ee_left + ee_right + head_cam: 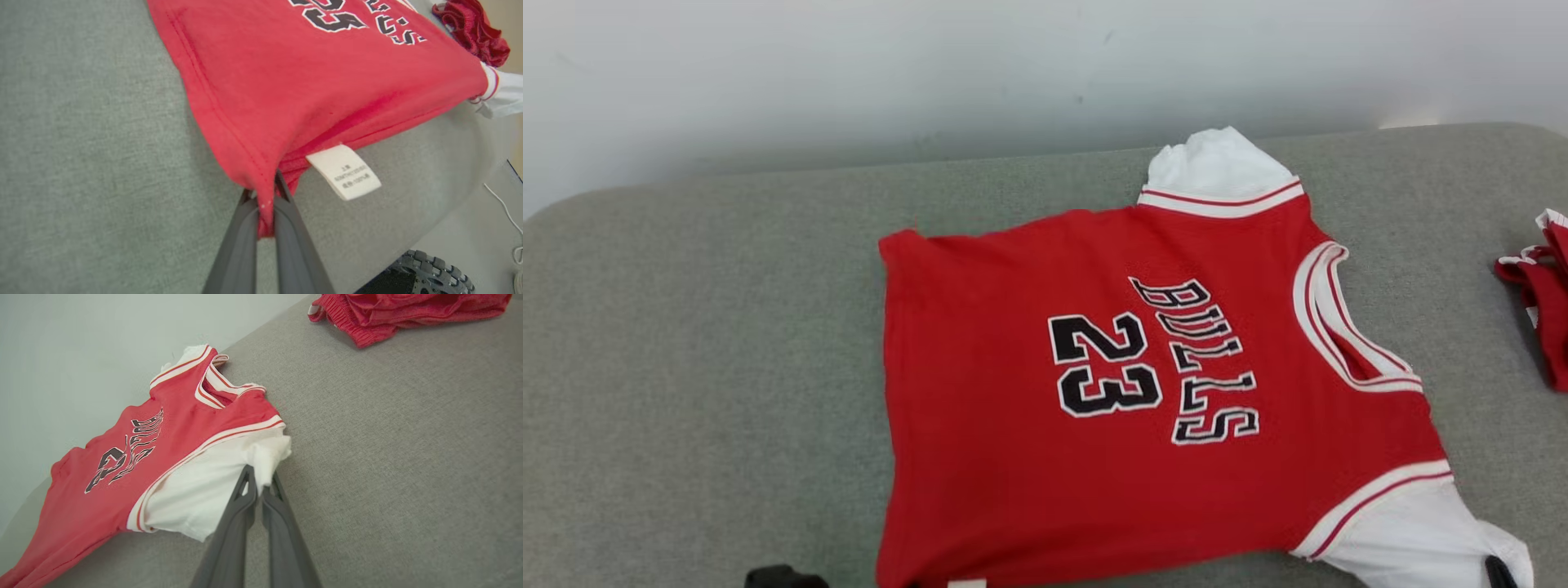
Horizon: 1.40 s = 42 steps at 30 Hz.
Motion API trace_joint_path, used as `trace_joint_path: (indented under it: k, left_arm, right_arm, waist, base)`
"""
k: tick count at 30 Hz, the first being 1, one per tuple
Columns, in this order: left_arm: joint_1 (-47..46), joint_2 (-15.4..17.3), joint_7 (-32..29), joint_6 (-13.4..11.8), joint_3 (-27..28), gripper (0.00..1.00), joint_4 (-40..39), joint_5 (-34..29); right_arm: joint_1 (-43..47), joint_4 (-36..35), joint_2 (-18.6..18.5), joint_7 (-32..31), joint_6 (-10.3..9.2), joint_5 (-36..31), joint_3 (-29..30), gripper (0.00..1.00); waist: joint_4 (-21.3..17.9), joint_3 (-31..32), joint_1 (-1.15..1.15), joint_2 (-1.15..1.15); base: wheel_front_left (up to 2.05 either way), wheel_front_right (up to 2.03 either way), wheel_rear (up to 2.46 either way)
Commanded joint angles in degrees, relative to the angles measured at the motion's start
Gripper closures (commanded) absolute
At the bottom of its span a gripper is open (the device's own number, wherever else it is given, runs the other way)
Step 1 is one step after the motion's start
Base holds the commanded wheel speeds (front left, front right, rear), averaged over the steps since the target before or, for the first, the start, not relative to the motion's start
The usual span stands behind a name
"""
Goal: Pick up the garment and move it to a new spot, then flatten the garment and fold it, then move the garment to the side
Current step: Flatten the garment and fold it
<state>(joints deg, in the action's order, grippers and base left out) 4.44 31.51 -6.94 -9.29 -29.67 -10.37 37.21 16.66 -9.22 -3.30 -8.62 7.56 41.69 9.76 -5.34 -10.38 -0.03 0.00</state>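
Note:
The garment (1111, 384) is a red "BULLS 23" jersey with white sleeves, spread flat on the grey padded surface (686, 367), neck toward the right. In the left wrist view my left gripper (264, 196) is shut on the garment's (310, 81) red hem corner, beside a white care label (345, 171). Over in the right wrist view, the white near sleeve of the garment (163, 441) is pinched in my right gripper (259, 484). In the head view a dark fingertip (1499, 572) of that gripper pokes up by the sleeve at the lower right.
A second crumpled red garment (1543, 302) lies at the right edge of the surface, also seen as a red heap (408, 314) in the right wrist view. A pale wall (931, 73) runs behind. A knobbly black wheel (429, 271) stands below the surface edge.

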Motion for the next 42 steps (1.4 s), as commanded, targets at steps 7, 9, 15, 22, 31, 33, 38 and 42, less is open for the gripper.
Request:
trace_joint_path:
  k: [7,9,15,22,31,33,38,42]
  left_arm:
    - [-0.54,3.43,-8.29,-1.41,0.47,1.00,-5.58,2.70]
    - [-2.81,3.26,-10.39,-1.04,0.66,1.00,-5.73,3.67]
    - [-11.79,2.32,-16.52,0.93,1.69,1.00,-3.99,7.56]
    - [-23.22,0.54,-22.25,3.20,1.48,1.00,0.10,9.33]
    - [-30.11,-3.24,-20.78,4.28,1.00,0.00,7.89,8.38]
    - [-28.68,-2.50,-18.74,4.12,1.71,0.00,7.98,7.70]
    - [-21.44,-0.41,-13.82,2.27,3.71,0.00,3.41,7.29]
    - [-17.73,0.45,-12.69,1.23,2.83,0.00,0.35,5.89]
  right_arm:
    - [-2.99,-4.16,0.22,-6.55,-0.16,-2.74,2.11,1.00]
    - [-5.97,-4.31,0.25,-9.21,-0.16,-4.34,2.17,1.00]
    - [-17.46,-3.86,-0.05,-16.85,-0.16,-8.42,2.01,1.00]
    - [-30.40,1.07,-0.43,-20.66,-0.16,-14.30,1.45,1.00]
    - [-37.05,6.11,-1.05,-16.05,-0.16,-18.63,0.53,0.00]
    - [-35.50,5.49,-1.91,-14.85,-0.16,-18.42,0.45,0.00]
    - [-28.09,2.13,-7.58,-13.82,-0.16,-19.52,-1.02,0.00]
    - [-23.97,1.81,-11.40,-15.02,-0.16,-20.51,-2.05,0.00]
  waist:
    - [0.43,-0.85,0.03,0.00]
    - [0.75,-1.22,0.03,0.00]
    - [2.17,-3.51,0.03,0.00]
    - [3.63,-8.14,0.03,0.00]
    - [3.89,-10.19,0.03,0.00]
    - [3.51,-9.63,0.03,0.00]
    - [2.54,-8.15,0.03,0.00]
    - [2.66,-8.52,0.03,0.00]
  base:
    - [0.00,0.00,0.00]
    - [0.00,0.00,0.00]
    - [0.00,0.00,0.00]
    - [0.00,0.00,0.00]
    - [0.00,0.00,0.00]
    - [0.00,0.00,0.00]
    - [0.00,0.00,0.00]
    - [0.00,0.00,0.00]
